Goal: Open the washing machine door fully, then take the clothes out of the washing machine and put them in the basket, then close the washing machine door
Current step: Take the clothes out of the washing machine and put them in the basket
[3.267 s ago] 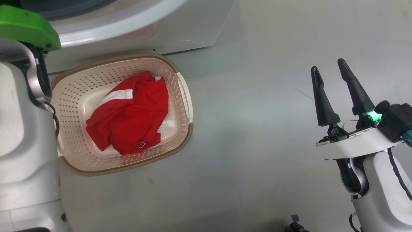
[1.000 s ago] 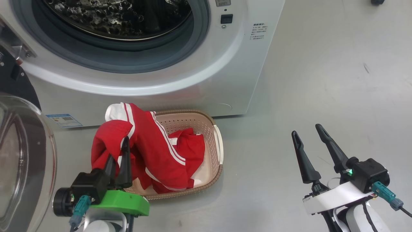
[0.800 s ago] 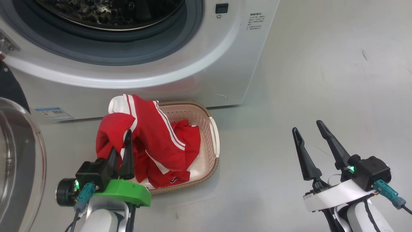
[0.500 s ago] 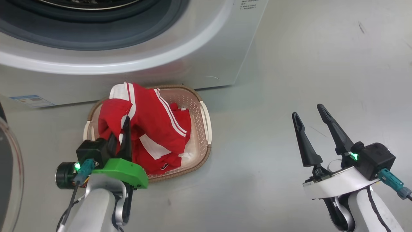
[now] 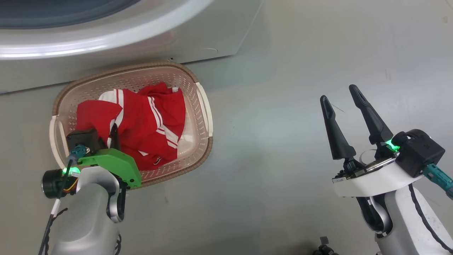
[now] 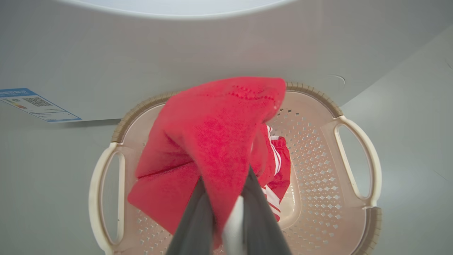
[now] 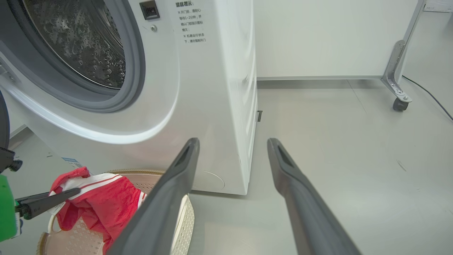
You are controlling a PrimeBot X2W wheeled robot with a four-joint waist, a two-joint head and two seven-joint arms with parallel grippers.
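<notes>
Door (image 7: 2,120): the dark curved edge at the far left of the right wrist view is probably its rim. It stands clear of the drum mouth, so the opening step looks done.
Left fingers (image 6: 258,219): nearly closed and pinching a fold of red cloth, which drapes over their tips. They hang low over the left half of the basket.
Clothes (image 5: 148,120): a red heap with white stripes, almost all of it lying inside the basket. Only the pinched fold is lifted above the rest. The number of garments cannot be told.
Basket (image 5: 203,106): upright on the floor (image 5: 283,148), just in front of the foot of the machine (image 5: 106,39).
Drum (image 7: 78,46): the mouth is uncovered and the steel wall that shows carries no cloth. Its lower part is hidden behind the rim.
Right fingers (image 5: 336,131): spread wide and holding nothing. They hover above bare floor, well apart from the basket.
Done, as judged: the door is open and the clothes have been brought out and over to the basket.
Step in hand, as judged: the drop. The cloth is over the basket but not yet let go.
Left to do: open the left fingers so the fold falls in, then lift them clear without dragging cloth over the rim. Next, check that the hidden part of the drum is empty, then swing the door shut.
Progress, as judged: well past halfway, with the release and the closing remaining.
</notes>
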